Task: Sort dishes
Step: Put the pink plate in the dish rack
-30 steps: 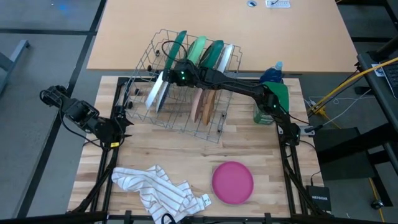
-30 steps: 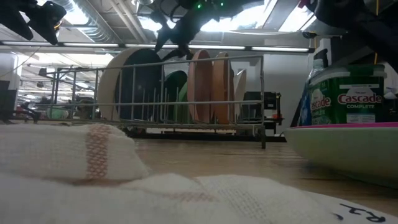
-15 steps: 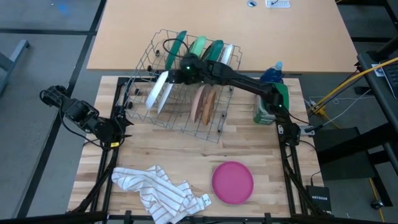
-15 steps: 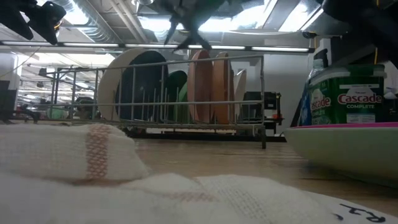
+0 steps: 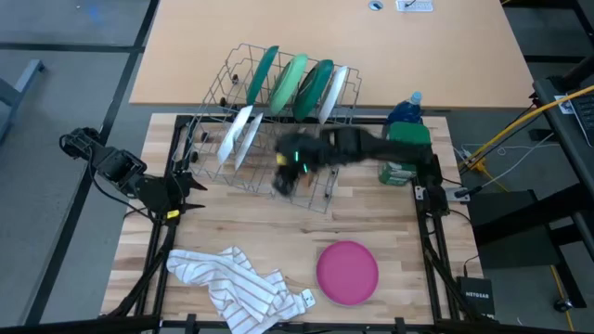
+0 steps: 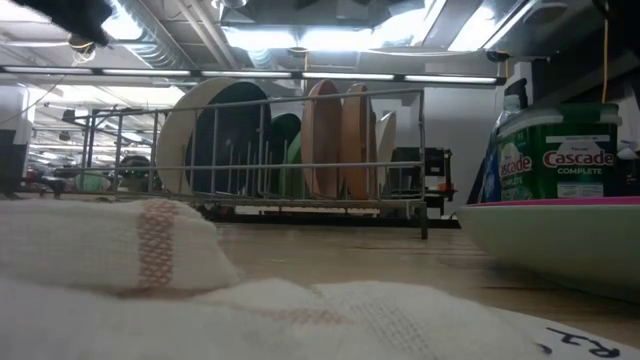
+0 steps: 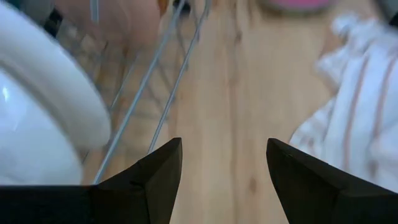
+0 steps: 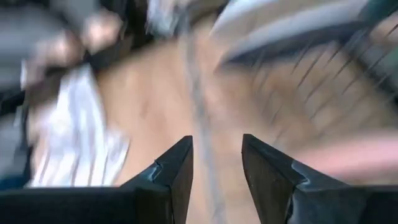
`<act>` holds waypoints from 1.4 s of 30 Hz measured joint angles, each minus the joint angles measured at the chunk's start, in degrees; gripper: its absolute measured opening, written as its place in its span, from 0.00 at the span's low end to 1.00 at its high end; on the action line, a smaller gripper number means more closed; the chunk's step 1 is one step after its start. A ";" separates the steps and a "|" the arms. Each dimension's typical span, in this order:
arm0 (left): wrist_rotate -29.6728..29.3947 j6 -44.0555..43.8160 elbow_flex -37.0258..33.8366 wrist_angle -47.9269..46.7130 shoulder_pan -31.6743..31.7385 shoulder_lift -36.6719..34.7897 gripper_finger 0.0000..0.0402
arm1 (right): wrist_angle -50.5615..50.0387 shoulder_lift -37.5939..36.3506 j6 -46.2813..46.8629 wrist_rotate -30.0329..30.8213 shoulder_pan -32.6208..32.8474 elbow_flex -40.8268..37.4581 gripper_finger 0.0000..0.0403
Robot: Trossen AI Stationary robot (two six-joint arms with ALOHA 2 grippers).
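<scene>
Nearest you, pink plate [image 5: 347, 271] lay flat on the table [image 5: 223, 223]. Left gripper [image 5: 190, 183] sat spread and empty beside the rack [image 5: 232, 88]; right gripper [image 5: 286, 181] parted, empty, over its front. Racked plates [image 5: 299, 82] stood on edge: likely light, stiff, slick, so pinch the top rim.

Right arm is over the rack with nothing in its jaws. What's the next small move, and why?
Probably lower the right gripper, open and empty, toward the pink plate. Only the pink plate lies out on the table. The left gripper waits open at the table's left edge.
</scene>
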 joint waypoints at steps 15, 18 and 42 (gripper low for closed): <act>0.04 10.89 -8.23 29.51 -0.01 8.01 0.56 | -14.47 1.21 28.79 -2.01 25.90 -12.25 0.35; 0.04 9.54 -9.18 29.52 0.00 10.77 0.56 | -14.42 1.17 31.55 -1.93 29.54 -16.42 0.35; 0.02 9.77 -9.94 38.87 0.00 24.41 0.56 | -14.75 1.17 32.84 -6.12 33.47 -47.33 0.35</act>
